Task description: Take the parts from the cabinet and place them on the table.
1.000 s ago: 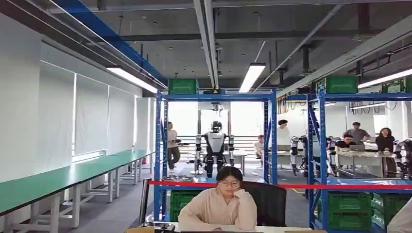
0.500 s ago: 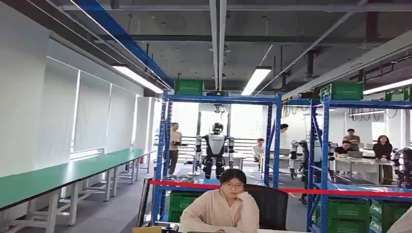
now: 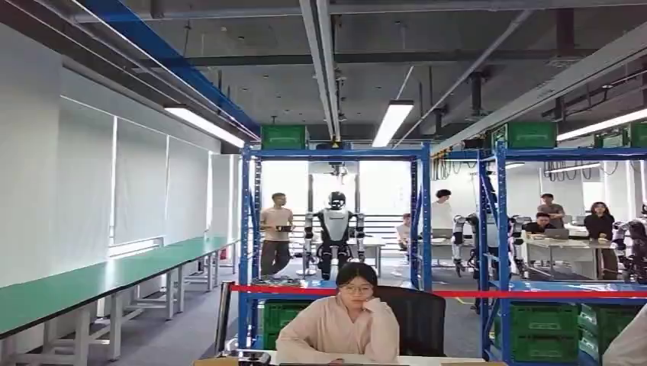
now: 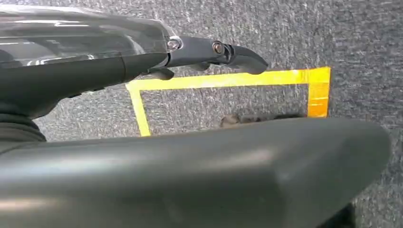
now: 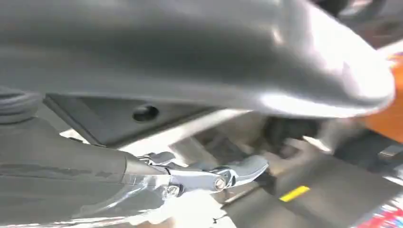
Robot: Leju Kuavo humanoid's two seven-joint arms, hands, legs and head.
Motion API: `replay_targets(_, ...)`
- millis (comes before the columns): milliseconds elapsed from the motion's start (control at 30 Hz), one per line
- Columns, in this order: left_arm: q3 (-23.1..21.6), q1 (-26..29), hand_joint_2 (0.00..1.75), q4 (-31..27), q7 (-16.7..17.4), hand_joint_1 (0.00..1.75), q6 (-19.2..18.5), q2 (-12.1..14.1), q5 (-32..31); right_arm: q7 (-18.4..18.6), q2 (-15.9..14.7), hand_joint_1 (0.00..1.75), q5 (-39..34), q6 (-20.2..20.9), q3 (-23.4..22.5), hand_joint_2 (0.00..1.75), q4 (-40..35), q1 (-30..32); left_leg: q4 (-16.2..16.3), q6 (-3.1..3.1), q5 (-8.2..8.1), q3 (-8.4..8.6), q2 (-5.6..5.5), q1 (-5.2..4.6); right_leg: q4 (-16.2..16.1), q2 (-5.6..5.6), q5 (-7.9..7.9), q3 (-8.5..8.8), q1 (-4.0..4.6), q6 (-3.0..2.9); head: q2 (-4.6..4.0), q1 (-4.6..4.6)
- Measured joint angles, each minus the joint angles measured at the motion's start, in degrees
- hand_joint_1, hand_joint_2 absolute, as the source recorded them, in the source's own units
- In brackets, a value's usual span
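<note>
No parts visible yet, so handling = guess only: prob small rigid pieces, light; grip spot can't be judged w/o seeing them. Green crates (image 3: 545, 329) on low shelf of blue rack (image 3: 416, 221) in head view, maybe storage, contents not visible. Rack well apart from both hands, beyond red tape (image 3: 458, 293) and seated person (image 3: 343, 324) at near tabletop (image 3: 427, 361).

Left hand (image 4: 199, 114) hanging over grey carpet, thumb big in foreground, dark fingers (image 4: 228, 51) stretched out straight, apart from thumb, nothing held. Yellow floor tape (image 4: 228, 80) below.

Right hand (image 5: 199, 128) blurry in its wrist view; fingers (image 5: 237, 171) extended, apart from thumb, nothing seen held. Dark panel w/ hole (image 5: 142, 114) behind, unclear what.

Long green bench (image 3: 91, 282) along left wall. Other robot (image 3: 334, 236) and standing ppl far back.

Judgement: task at start, approach to cabinet not yet done; cabinet itself not identified for sure
</note>
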Motion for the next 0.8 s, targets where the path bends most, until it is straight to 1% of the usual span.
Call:
replay_targets(33, 0.00, 0.13, 0.00, 0.00, -0.02, 0.00, 0.00, 0.09, 0.02, -1.02, -0.63, 0.00, -3.20, 0.00, 0.15, 0.00, -1.27, 0.98, 1.99, -0.03, -0.11, -0.95, 0.00, 0.01, 0.00, 0.00, -0.01, 0.04, 0.04, -0.01, 0.00, 0.00)
replay_targets(67, 0.02, 0.26, 0.00, 0.00, -0.04, 0.00, 0.00, 0.11, 0.04, -2.04, -1.07, 0.00, -6.14, -0.31, 0.11, 0.00, -3.15, 2.54, 1.18, -0.04, 0.90, -0.56, 0.01, 0.01, 0.01, 0.02, -0.07, 0.13, 0.04, 0.00, 0.00, 0.00)
replay_targets(100, 0.06, 0.35, 0.00, 0.00, -0.04, 0.00, 0.00, 0.15, 0.07, -3.12, -1.39, 0.00, -9.46, -0.83, -0.11, 0.00, -6.16, 4.55, -2.36, 0.01, 3.22, 1.05, 0.02, 0.03, 0.10, 0.08, -0.16, 0.19, 0.04, 0.06, 0.00, 0.00)
replay_targets(133, 0.09, 0.36, 0.00, 0.00, -0.07, 0.00, 0.00, 0.22, 0.11, -3.78, -1.48, 0.00, -11.58, -0.98, -0.33, 0.00, -8.49, 6.34, -7.09, 0.10, 5.78, 3.27, 0.03, 0.06, 0.20, 0.15, -0.32, 0.27, 0.03, 0.15, 0.00, 0.00)
replay_targets(167, 0.18, 0.26, 0.00, 0.00, -0.20, 0.00, -0.09, 0.26, 0.20, -4.92, -1.40, 0.00, -14.32, -0.81, -0.68, 0.00, -11.33, 8.74, -12.48, 0.26, 8.34, 5.75, 0.04, 0.08, 0.37, 0.20, -0.57, 0.40, 0.03, 0.39, 0.00, 0.00)
replay_targets(200, 0.24, 0.18, 0.00, 0.00, -0.35, 0.00, -0.26, 0.26, 0.39, -5.98, -1.22, 0.00, -16.87, -0.64, -1.48, 0.00, -15.07, 11.32, -14.16, 0.49, 7.87, 6.79, 0.00, -0.10, 0.57, 0.21, -0.79, 0.33, 0.43, 0.73, 0.00, 0.00)
replay_targets(233, 0.26, 0.13, 0.00, 0.00, -0.55, 0.00, -0.35, 0.26, 0.52, -6.40, -1.00, 0.00, -18.64, -0.33, -2.19, 0.00, -18.41, 13.72, -15.28, 0.71, 7.66, 7.01, -0.03, -0.03, 0.90, 0.24, -0.91, 0.11, 0.50, 0.92, 0.00, -0.04)
replay_targets(300, 0.28, 0.27, 0.00, 0.00, -0.87, 0.00, -0.42, 0.26, 0.52, -7.39, 0.11, 0.00, -21.79, 1.12, -3.39, 0.00, -25.23, 18.48, -14.97, 1.01, 7.61, 6.91, -0.07, -0.28, 0.64, 0.22, -0.80, 0.16, 0.38, 1.29, 0.00, -0.02)
replay_targets(333, 0.26, 0.33, 0.00, 0.00, -0.90, 0.00, -0.44, 0.26, 0.50, -7.80, 0.77, 0.00, -23.25, 1.77, -3.92, 0.00, -28.99, 20.89, -15.11, 1.36, 7.71, 6.94, -0.10, -0.21, 0.65, 0.22, -0.87, 0.21, 0.36, 1.55, 0.00, -0.02)
replay_targets(367, 0.26, 0.29, 0.00, 0.00, -0.81, 0.00, -0.42, 0.24, 0.46, -8.46, 1.54, 0.00, -24.83, 2.98, -4.55, 0.00, -32.67, 23.02, -15.35, 1.65, 7.89, 7.10, -0.09, 0.17, 0.98, 0.18, -1.54, 0.15, 0.19, 1.91, 0.00, -0.02)
replay_targets(400, 0.26, 0.25, 0.00, 0.00, -0.70, 0.00, -0.42, 0.24, 0.33, -9.13, 2.43, 0.00, -26.06, 3.91, -5.31, 0.00, -36.54, 24.86, -15.34, 1.94, 8.06, 7.12, -0.05, 0.22, 2.66, 0.23, -3.06, -0.33, 0.22, 2.17, 0.00, -0.02)
replay_targets(433, 0.26, 0.24, 0.00, 0.00, -0.57, 0.00, -0.39, 0.26, 0.33, -9.37, 3.33, 0.00, -26.67, 4.50, -5.77, 0.00, -39.56, 26.32, -15.33, 2.03, 8.08, 7.15, -0.02, 0.24, 6.13, 0.19, -5.43, -1.76, 0.09, 2.35, 0.00, -0.02)
replay_targets(467, 0.28, 0.22, 0.00, 0.00, -0.48, 0.00, -0.35, 0.26, 0.33, -9.55, 4.17, 0.00, -27.20, 5.20, -6.01, 0.00, -42.60, 27.84, -15.32, 2.06, 8.08, 7.14, 0.03, 0.22, 10.98, 0.18, -8.00, -3.75, -0.08, 2.57, 0.00, -0.02)
replay_targets(500, 0.28, 0.22, 0.00, 0.00, -0.41, 0.00, -0.31, 0.26, 0.33, -9.75, 4.84, 0.00, -27.53, 5.73, -6.10, 0.00, -44.95, 29.52, -15.31, 2.06, 8.08, 7.12, 0.04, 0.20, 15.63, 0.19, -9.97, -5.62, -0.15, 2.73, 0.00, -0.02)
replay_targets(533, 0.28, 0.24, 0.00, 0.00, -0.28, 0.00, -0.28, 0.26, 0.35, -10.01, 5.58, 0.00, -27.66, 6.01, -6.14, 0.00, -47.52, 31.17, -15.30, 2.06, 8.08, 7.12, 0.04, 0.21, 18.49, 0.19, -10.70, -6.65, -0.19, 2.81, 0.00, -0.02)
replay_targets(567, 0.31, 0.30, 0.00, 0.00, -0.26, 0.00, -0.26, 0.26, 0.42, -10.25, 6.25, 0.00, -27.57, 6.29, -6.14, 0.00, -49.88, 32.50, -15.29, 2.06, 8.08, 7.13, 0.04, 0.21, 18.24, 0.18, -10.02, -6.28, -0.21, 2.82, 0.00, -0.02)
replay_targets(600, 0.31, 0.31, 0.00, 0.00, -0.26, 0.00, -0.15, 0.26, 0.44, -10.53, 6.74, 0.00, -27.35, 6.40, -6.14, 0.00, -51.63, 33.38, -15.29, 2.04, 8.09, 7.13, 0.03, 0.21, 15.47, 0.18, -8.35, -4.75, -0.21, 2.77, 0.00, -0.02)
replay_targets(633, 0.31, 0.31, 0.00, 0.00, -0.24, 0.00, -0.09, 0.26, 0.46, -10.80, 7.13, 0.00, -27.09, 6.58, -6.12, 0.00, -53.34, 34.00, -15.29, 1.99, 8.13, 7.17, 0.03, 0.21, 10.78, 0.18, -6.07, -2.21, -0.21, 2.63, 0.00, -0.02)
replay_targets(667, 0.31, 0.28, 0.00, 0.00, -0.24, 0.00, 0.07, 0.26, 0.50, -11.26, 7.48, 0.00, -26.46, 6.86, -6.08, 0.00, -55.00, 34.56, -15.29, 1.93, 8.16, 7.26, 0.01, 0.21, 5.10, 0.19, -3.69, 0.89, -0.18, 2.34, 0.00, -0.02)
replay_targets(700, 0.31, 0.27, 0.00, 0.00, -0.24, 0.00, 0.07, 0.26, 0.50, -11.61, 7.68, 0.00, -25.76, 7.04, -6.01, 0.00, -56.59, 35.02, -15.30, 1.74, 8.26, 7.24, 0.02, 0.18, 0.86, 0.21, -2.90, 3.01, -0.13, 2.01, 0.00, -0.02)
replay_targets(733, 0.31, 0.24, 0.00, 0.00, -0.24, 0.00, 0.09, 0.26, 0.50, -11.98, 7.96, 0.00, -25.32, 7.06, -5.90, 0.00, -57.88, 35.53, -15.16, 1.44, 8.37, 7.06, -0.02, -0.11, 0.15, 0.29, -2.82, 3.21, 0.19, 1.84, 0.00, -0.02)
replay_targets(800, 0.37, 0.30, 0.00, 0.00, -0.26, 0.00, 0.20, 0.26, 0.57, -12.52, 8.37, 0.00, -24.88, 6.88, -5.88, 0.00, -59.58, 36.88, -15.39, 0.76, 8.79, 7.01, 0.00, 0.10, 0.50, 0.40, -2.62, 2.87, 0.38, 1.50, 0.00, -0.02)
